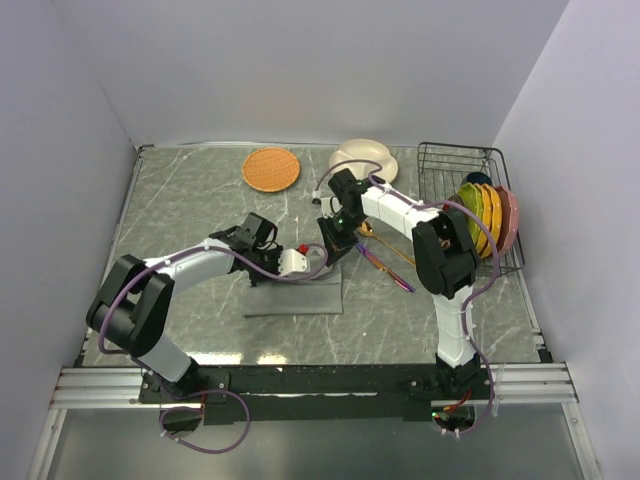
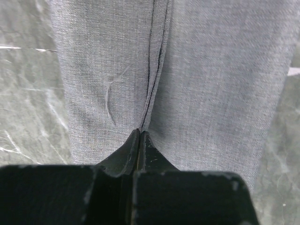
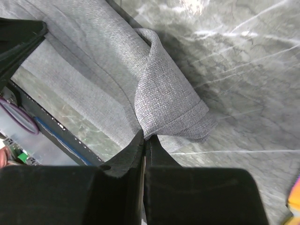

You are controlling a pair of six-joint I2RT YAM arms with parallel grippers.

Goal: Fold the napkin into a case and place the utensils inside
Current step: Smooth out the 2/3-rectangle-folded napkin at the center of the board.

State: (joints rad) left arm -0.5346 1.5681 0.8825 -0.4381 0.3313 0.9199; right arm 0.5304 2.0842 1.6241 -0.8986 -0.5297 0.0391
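Down at my left tool [image 2: 139,137], bottom centre of its wrist view, the two fingers are pressed tight together. The layered edges of the grey napkin [image 2: 220,84] run straight down into the tips, so I'm pinching cloth here. The rest of the fabric spreads up the frame, with one loose thread to the left of the seam.

Over to my right tool [image 3: 143,140], also low and central in its own view. The fingers are closed flat against each other and nipping a corner of the napkin. That corner is lifted and curled over itself, and the rest of the cloth stretches off to the upper left.

From above, the napkin lies as a folded oblong on the marbled desk [image 1: 190,200], just below the middle of the frame. The right tool is at its upper right corner, the left one farther left along the top edge.

Just right of them, the purple knife [image 1: 395,275] and the gold spoon [image 1: 392,250] lie bare on the desk, outside the cloth.

Farther up, a round orange mat [image 1: 271,169] sits left of centre with a cream bowl [image 1: 365,155] beside it. At upper right, a wire rack [image 1: 450,152] holds coloured plates [image 1: 485,215] on edge.
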